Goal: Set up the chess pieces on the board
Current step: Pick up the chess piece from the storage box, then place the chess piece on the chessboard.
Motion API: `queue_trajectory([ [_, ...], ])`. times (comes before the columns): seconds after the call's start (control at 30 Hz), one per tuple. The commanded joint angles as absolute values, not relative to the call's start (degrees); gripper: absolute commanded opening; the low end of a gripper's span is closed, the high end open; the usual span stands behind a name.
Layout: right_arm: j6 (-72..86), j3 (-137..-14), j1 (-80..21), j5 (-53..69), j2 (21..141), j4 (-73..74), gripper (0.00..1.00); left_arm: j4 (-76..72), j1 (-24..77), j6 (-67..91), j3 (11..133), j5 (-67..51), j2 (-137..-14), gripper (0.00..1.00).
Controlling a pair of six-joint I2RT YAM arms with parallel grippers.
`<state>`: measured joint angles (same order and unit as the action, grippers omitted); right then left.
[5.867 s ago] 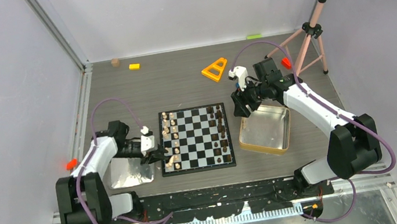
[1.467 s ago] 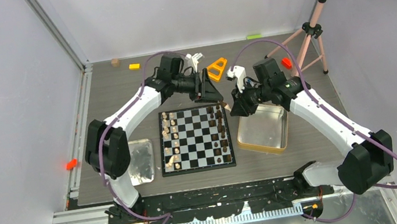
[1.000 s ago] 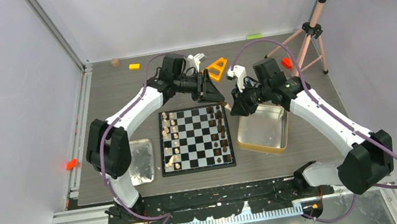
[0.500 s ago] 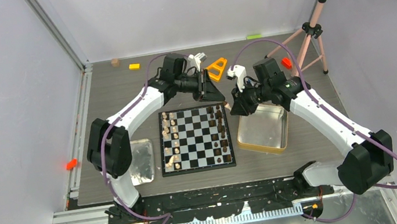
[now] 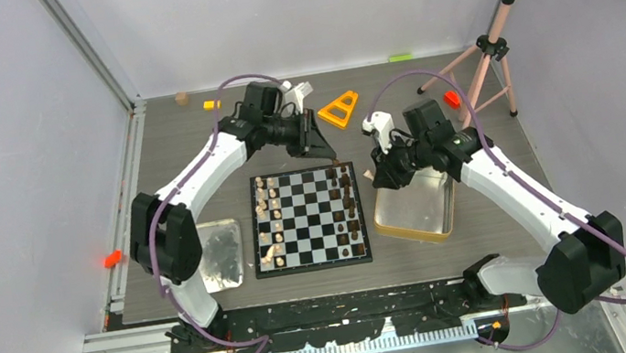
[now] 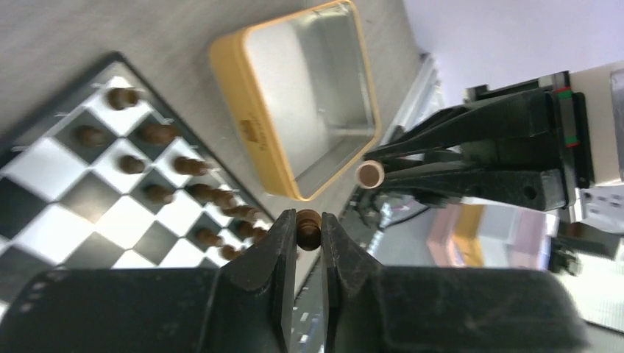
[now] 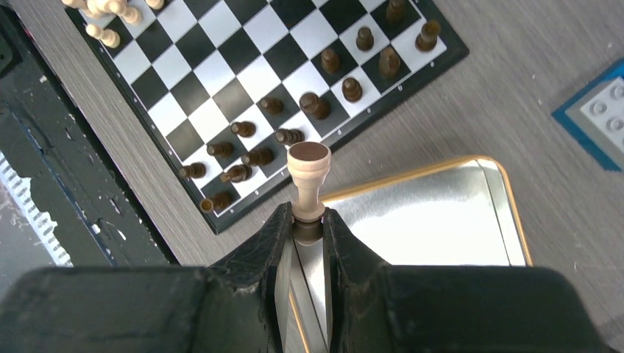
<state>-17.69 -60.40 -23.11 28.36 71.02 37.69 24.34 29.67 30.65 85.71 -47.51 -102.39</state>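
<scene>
The board (image 5: pixel 310 232) lies mid-table, light chess pieces (image 5: pixel 270 224) along its left side and dark ones (image 5: pixel 349 208) along its right. My left gripper (image 5: pixel 322 150) hovers just behind the board's far right corner. It is shut on a small dark brown piece (image 6: pixel 308 228). My right gripper (image 5: pixel 377 177) hangs between the board and the gold-rimmed tin (image 5: pixel 433 232). It is shut on a light tan piece (image 7: pixel 309 180), whose round base points away from the fingers. The board (image 7: pixel 184 110) and dark pieces (image 7: pixel 294 132) lie beneath it.
A silver tray (image 5: pixel 203 275) sits left of the board. Behind the board lie an orange triangle (image 5: pixel 339 110), a yellow brick (image 5: pixel 211 105) and a red block (image 5: pixel 451 99). A pink tripod (image 5: pixel 487 60) stands back right. A blue brick (image 7: pixel 596 110) lies near the tin (image 7: pixel 441 213).
The left gripper has shut on the dark piece and drawn back left, away from the right gripper. The right gripper has shifted slightly toward the tin, still holding the light piece.
</scene>
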Motion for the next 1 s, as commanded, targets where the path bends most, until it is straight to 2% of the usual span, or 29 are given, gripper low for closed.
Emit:
queue_trajectory([
  [0.0, -19.0, -58.6, -22.0, 26.9, 68.0, 38.1, 0.02, 32.9, 28.8, 17.2, 89.0, -39.2, -98.0, 0.0],
  [0.27, -18.3, -57.8, -19.5, 26.7, 66.8, 38.2, 0.01, 36.7, 32.3, 3.2, 87.3, -26.9, -100.7, 0.0],
  [0.6, -17.6, -57.2, -17.8, 27.0, 65.9, 38.1, 0.01, 35.0, 40.3, -3.7, 85.0, -15.4, -104.5, 0.0],
  [0.97, -17.3, -56.9, -16.4, 27.8, 64.6, 38.1, 0.01, 32.4, 45.0, -4.3, 82.7, -12.2, -107.6, 0.0],
])
